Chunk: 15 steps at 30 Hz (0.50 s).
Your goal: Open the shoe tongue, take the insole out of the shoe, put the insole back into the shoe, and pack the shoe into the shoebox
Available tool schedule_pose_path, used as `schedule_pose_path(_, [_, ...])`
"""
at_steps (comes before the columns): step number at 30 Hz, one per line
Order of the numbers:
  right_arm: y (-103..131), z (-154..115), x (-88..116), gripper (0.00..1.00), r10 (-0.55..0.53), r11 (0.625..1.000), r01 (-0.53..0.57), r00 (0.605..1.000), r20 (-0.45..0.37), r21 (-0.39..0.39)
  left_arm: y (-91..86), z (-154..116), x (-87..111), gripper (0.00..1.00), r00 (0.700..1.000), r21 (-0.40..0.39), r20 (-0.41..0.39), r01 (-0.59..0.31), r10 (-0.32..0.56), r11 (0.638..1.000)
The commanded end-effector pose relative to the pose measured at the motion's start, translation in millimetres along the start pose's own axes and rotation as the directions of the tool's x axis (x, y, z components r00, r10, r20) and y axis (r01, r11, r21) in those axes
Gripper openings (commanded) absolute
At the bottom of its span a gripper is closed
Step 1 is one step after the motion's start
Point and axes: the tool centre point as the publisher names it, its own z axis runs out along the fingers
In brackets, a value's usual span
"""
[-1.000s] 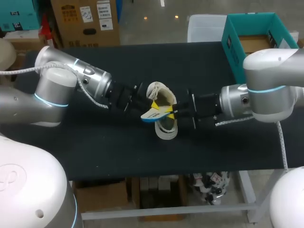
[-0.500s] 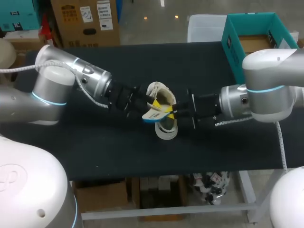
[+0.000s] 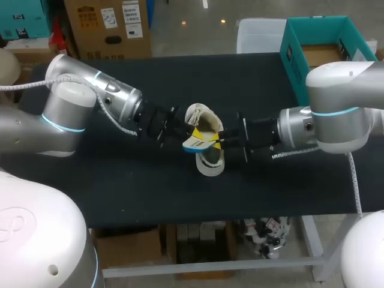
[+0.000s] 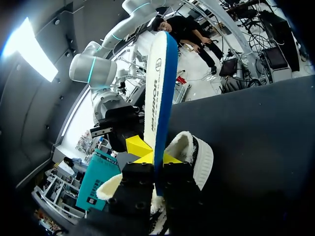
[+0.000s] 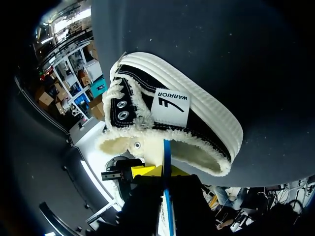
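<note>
A black table (image 3: 150,192) fills the space in front of me. One pale shoe (image 3: 211,165) rests near its middle, and a teal shoebox (image 3: 293,63) stands open at the far right corner.

The left gripper (image 4: 153,156) pinches the insole (image 4: 158,88) from both sides, with a yellow tip on each side of it. The insole stands up on its thin edge, white with a blue rim, and sticks out far past the tips. Just behind the low end of the insole is the shoe (image 4: 199,156), on the black table (image 4: 256,137). Its fluffy white rim shows on both sides of the insole. The right gripper (image 4: 117,129) is a black block beside the insole. The teal box (image 4: 97,181) is further off on that side.
</note>
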Motion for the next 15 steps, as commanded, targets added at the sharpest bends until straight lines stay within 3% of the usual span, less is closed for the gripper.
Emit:
schedule_pose_path(1, [14, 11, 4, 0.0, 0.005, 1.0, -0.005, 1.0, 0.01, 0.022, 15.0, 2, 1.3, 0.0, 1.0, 0.014, 0.002, 0.011, -0.011, 1.0])
schedule_pose_path(9, [23, 15, 5, 0.0, 0.022, 0.999, -0.022, 1.0, 0.016, 0.025, 30.1, 2, 2.3, 0.0, 0.999, 0.01, -0.003, 0.036, -0.036, 0.999])
schedule_pose_path(15, [19, 10, 3, 0.0, 0.026, 1.0, -0.026, 1.0, 0.011, 0.016, 31.8, 4, 3.9, 0.0, 0.999, 0.014, -0.003, 0.042, -0.042, 0.999])
